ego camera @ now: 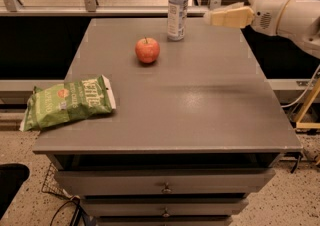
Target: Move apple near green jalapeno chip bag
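- Judging by the layout, the step in hand is the reach for the apple [147, 50], which sits untouched on the back half of the grey table [200, 110]
- The gripper [220, 17] hangs above the table's right middle, pointing left toward the water bottle [177, 9]; it carries nothing, and whether it is open or closed cannot be told from this view
- The green jalapeno chip bag [67, 102] lies at the front left edge, its left end slightly overhanging, well apart from the apple
- The next move calls for the gripper to travel left and down to the apple and close around it; a round fruit may roll if nudged off-centre
- The water bottle stands upright just behind and to the right of the apple, behind the gripper's straight path to the fruit
- Nothing lies on the surface between apple and bag, so the carry looks unobstructed; the set-down should land beside the bag, not on it
- The drawers [165, 182] below the top play no part
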Available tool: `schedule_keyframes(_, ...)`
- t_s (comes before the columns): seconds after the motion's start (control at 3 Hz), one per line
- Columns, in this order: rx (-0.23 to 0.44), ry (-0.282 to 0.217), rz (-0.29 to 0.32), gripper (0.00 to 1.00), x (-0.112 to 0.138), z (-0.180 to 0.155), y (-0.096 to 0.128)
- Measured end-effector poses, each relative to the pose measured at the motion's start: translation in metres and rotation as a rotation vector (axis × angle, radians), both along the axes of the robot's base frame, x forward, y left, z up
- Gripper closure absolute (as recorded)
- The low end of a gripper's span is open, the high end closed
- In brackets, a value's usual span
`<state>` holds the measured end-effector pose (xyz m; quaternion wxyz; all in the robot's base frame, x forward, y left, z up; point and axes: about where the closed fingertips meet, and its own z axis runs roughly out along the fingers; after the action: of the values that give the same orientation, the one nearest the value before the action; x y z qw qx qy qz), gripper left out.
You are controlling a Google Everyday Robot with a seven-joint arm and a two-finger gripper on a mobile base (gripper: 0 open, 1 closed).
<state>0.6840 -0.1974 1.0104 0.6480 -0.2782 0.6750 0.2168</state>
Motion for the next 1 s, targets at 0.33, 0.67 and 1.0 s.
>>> schedule_keyframes(0.33, 0.057, 0.01, 0.037, 0.0, 0.036, -0.02, 0.026)
schedule_keyframes(0.67, 0.052, -0.011, 0.077, 0.0, 0.07, -0.034, 0.04)
schedule_keyframes(1.0, 0.01, -0.047, 0.122, 0.0, 0.097, -0.046, 0.048)
